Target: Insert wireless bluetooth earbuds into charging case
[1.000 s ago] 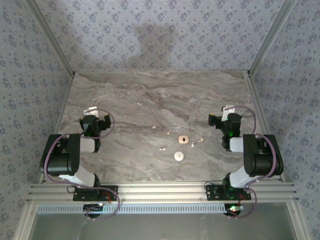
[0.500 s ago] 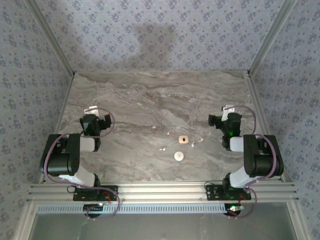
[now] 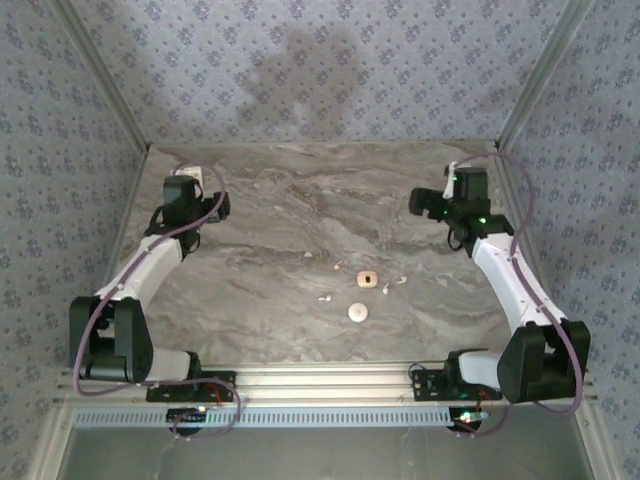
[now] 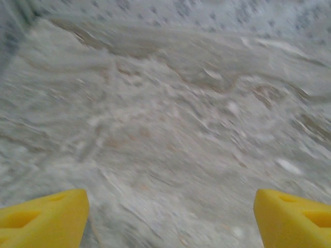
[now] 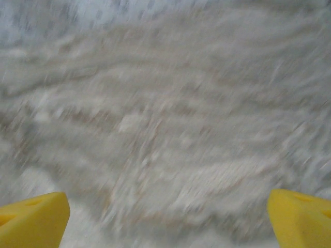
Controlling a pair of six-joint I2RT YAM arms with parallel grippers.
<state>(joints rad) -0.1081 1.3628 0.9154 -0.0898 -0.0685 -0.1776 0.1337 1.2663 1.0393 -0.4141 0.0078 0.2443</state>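
Several tiny white earbuds lie loose on the marble table (image 3: 260, 200) near its middle, among them one (image 3: 325, 297) at the left, one (image 3: 338, 266) behind it and two (image 3: 386, 288) (image 3: 401, 280) at the right. Between them sits a small cream box with a dark hollow (image 3: 367, 279), seemingly the charging case. My left gripper (image 3: 200, 208) (image 4: 170, 217) hangs over the far left of the table, open, with bare marble between its yellow fingertips (image 4: 49, 217). My right gripper (image 3: 432, 203) (image 5: 168, 219) hangs over the far right, open and holding nothing. Both stand well apart from the earbuds.
A round white piece (image 3: 358, 312) lies just in front of the cream box. Patterned walls close the table at the back and both sides. An aluminium rail (image 3: 320, 385) runs along the near edge. Both wrist views are smeared by motion.
Both arms have stretched out from their folded pose, carrying the grippers away from the bases toward the far side of the table. The earbuds and the box have not moved.
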